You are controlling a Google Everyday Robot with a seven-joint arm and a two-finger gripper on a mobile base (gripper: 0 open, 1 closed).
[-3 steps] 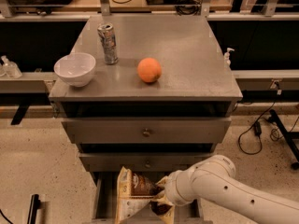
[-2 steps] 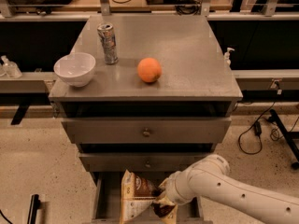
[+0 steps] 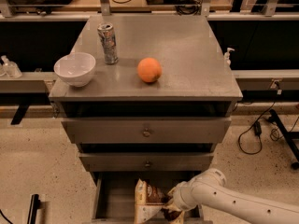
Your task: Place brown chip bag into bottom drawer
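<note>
Hand (image 3: 170, 208) at brown chip bag (image 3: 146, 197); bag lengthwise front-to-back in bottom drawer (image 3: 114, 196)

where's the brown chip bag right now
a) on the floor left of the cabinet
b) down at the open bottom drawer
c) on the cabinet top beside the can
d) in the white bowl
b: the chip bag shows low in the picture, within the pulled-out bottom drawer, with the tool at the bag's right edge, also at the drawer.
</note>
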